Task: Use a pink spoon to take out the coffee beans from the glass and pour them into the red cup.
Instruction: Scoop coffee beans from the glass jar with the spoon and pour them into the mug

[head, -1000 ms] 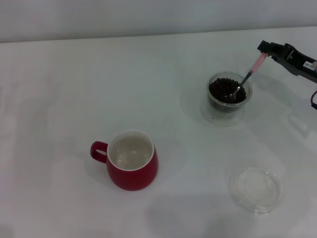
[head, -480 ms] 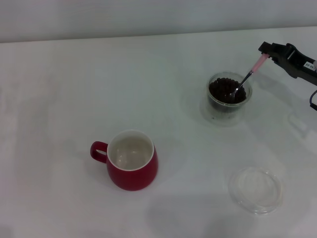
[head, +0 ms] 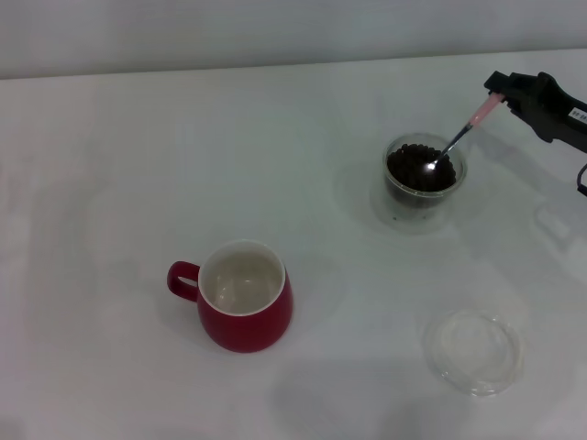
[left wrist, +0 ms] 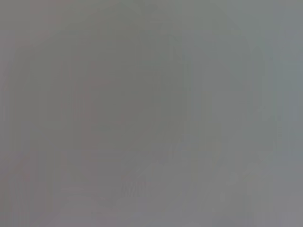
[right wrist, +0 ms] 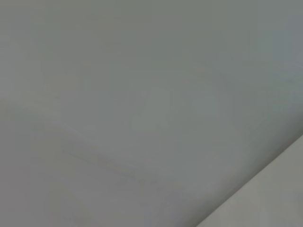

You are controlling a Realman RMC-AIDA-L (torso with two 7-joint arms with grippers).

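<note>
This looks like a bare robot test bench in a lab, not a home kitchen. A plain white desk (head: 138, 165) fills the head view and meets a blank pale wall (head: 275, 27) along 12 o'clock, with no cupboards, appliances or decor in sight. Only 3 props sit on it, spaced well apart: a red cup (head: 243, 298) near 7 o'clock, a glass (head: 422, 174) of coffee beans (head: 417, 170) near 2 o'clock, and a clear flat dish (head: 474, 351) near 5 o'clock. A black robot hand (head: 500, 92) holding a pink spoon (head: 468, 128) enters at 2 o'clock. The left wrist view shows only featureless grey, the right one grey with a diagonal edge.
</note>
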